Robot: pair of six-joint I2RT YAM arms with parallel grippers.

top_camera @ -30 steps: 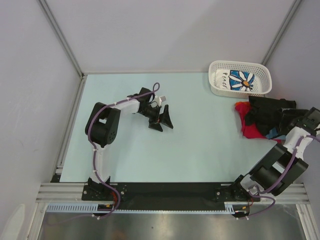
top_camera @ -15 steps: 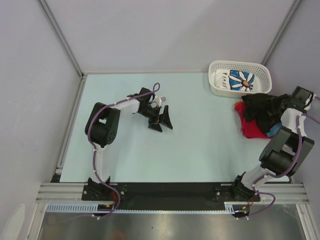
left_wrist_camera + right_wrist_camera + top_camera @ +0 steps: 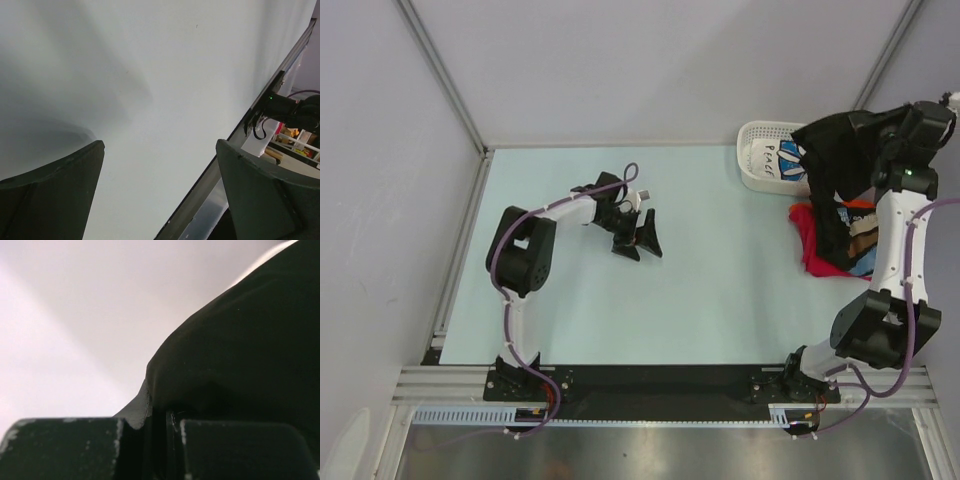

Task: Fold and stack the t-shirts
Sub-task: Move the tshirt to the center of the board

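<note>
right gripper (image 3: 166, 439) clamped on black t-shirt (image 3: 825, 160) at two o'clock, cloth hiding part of white basket (image 3: 760, 170), left gripper (image 3: 639, 246) spread wide

Overhead above table (image 3: 720, 300); left wrist low, right seemingly tight on black t-shirt (image 3: 240, 340).

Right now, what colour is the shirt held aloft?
Black; the shirt shows best in the top external view.
</note>
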